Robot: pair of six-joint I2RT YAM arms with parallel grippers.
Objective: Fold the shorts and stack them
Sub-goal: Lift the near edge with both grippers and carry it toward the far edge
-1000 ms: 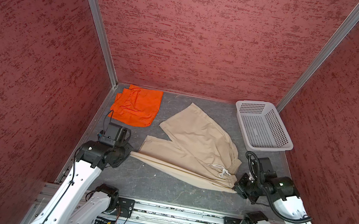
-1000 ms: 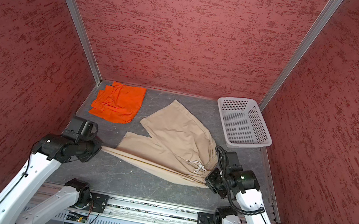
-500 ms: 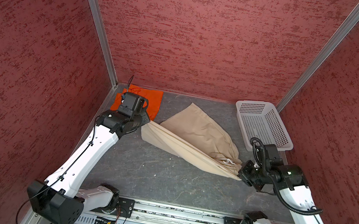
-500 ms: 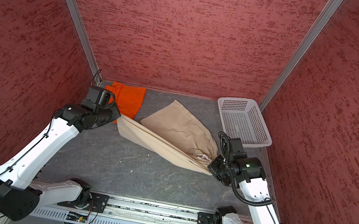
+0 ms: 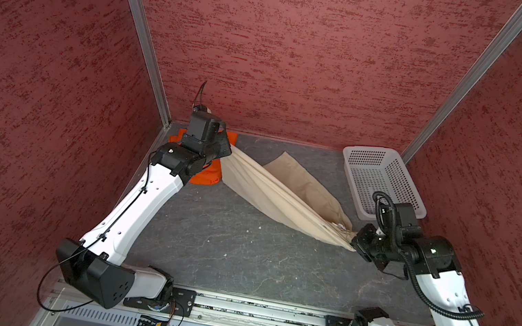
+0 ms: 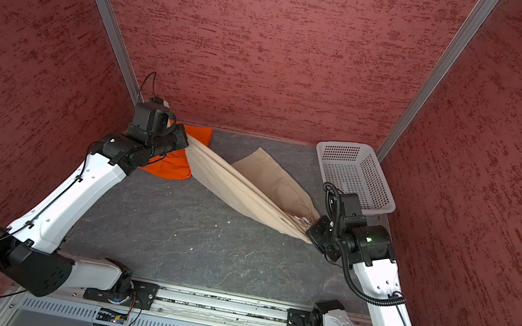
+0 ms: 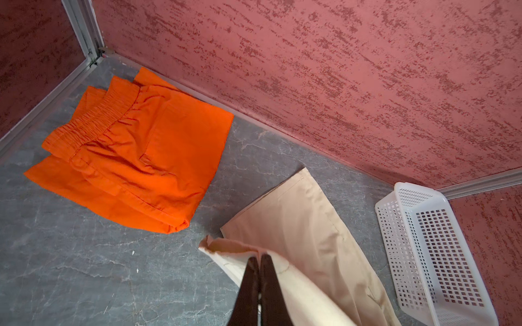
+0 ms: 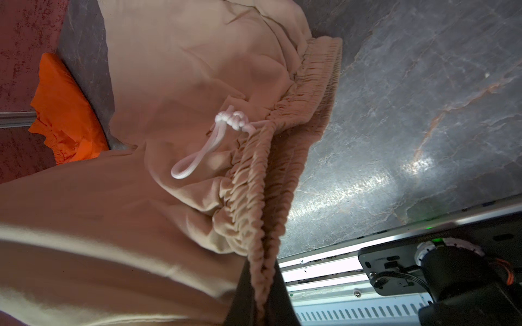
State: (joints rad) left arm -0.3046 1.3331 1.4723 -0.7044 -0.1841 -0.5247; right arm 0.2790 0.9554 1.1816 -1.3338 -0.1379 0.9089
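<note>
Your left hand (image 7: pixel 260 257) is clenched on the beige shorts (image 5: pixel 275 195). In the left wrist view its dark fingers (image 7: pixel 250 279) press together with the edge of one leg pinched between them. Your right hand (image 8: pixel 258 271) is clenched as well, grasping the gathered waistband (image 8: pixel 282 158) of the same pair, and the elastic runs straight into its jaws.

Between your two hands the beige cloth stretches as a taut band, lifted off the counter (image 5: pixel 237 250). The other leg lies flat on the counter beyond that band, away from the arm bases. A knotted white drawstring (image 8: pixel 197 158) dangles just past the right hand's fingertips, resting against the beige cloth.

The orange shorts (image 7: pixel 147 152) lie folded flat on the counter below and beyond your left hand, in the back corner. In both top views that hand and its wrist cover part of them. The lifted beige edge passes right beside the orange pair, and you cannot tell from here whether the two touch.

The white basket (image 5: pixel 374 151) stands beyond your right hand by the other back corner, apart from the beige shorts.
</note>
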